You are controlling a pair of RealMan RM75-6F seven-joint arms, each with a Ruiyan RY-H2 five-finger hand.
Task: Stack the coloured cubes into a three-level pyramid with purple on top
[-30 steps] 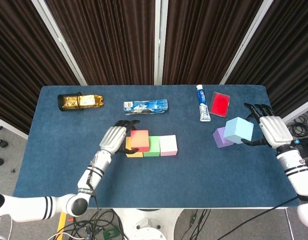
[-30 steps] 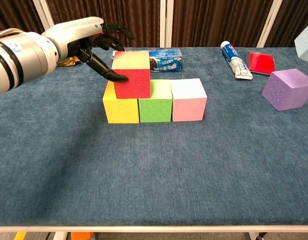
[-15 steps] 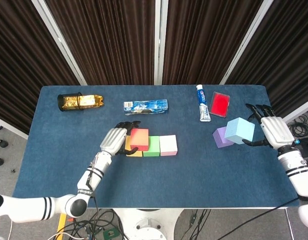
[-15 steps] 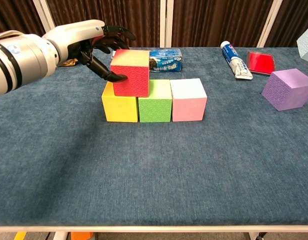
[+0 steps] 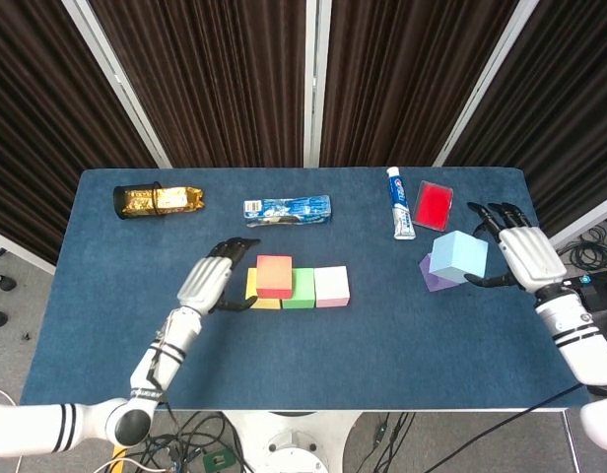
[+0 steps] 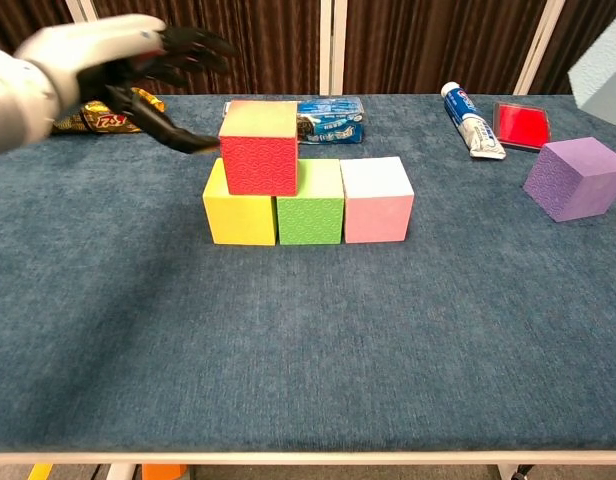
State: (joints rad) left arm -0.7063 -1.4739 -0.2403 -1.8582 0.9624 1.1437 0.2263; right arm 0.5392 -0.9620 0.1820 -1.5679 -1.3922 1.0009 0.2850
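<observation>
Second level in hand. Red cube (image 6: 259, 148) sits across yellow cube (image 6: 239, 208) and green cube (image 6: 311, 203); pink cube (image 6: 377, 200) beside. My left hand (image 5: 210, 283) spread, clear of it. My right hand (image 5: 521, 255) grips the light-blue cube (image 5: 458, 257) above the purple cube (image 6: 575, 178). Next, I judge: carry blue over, set it on green-pink.

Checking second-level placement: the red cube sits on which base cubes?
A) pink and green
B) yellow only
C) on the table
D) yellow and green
D: in the chest view the red cube straddles the seam between the yellow cube and the green cube.
</observation>
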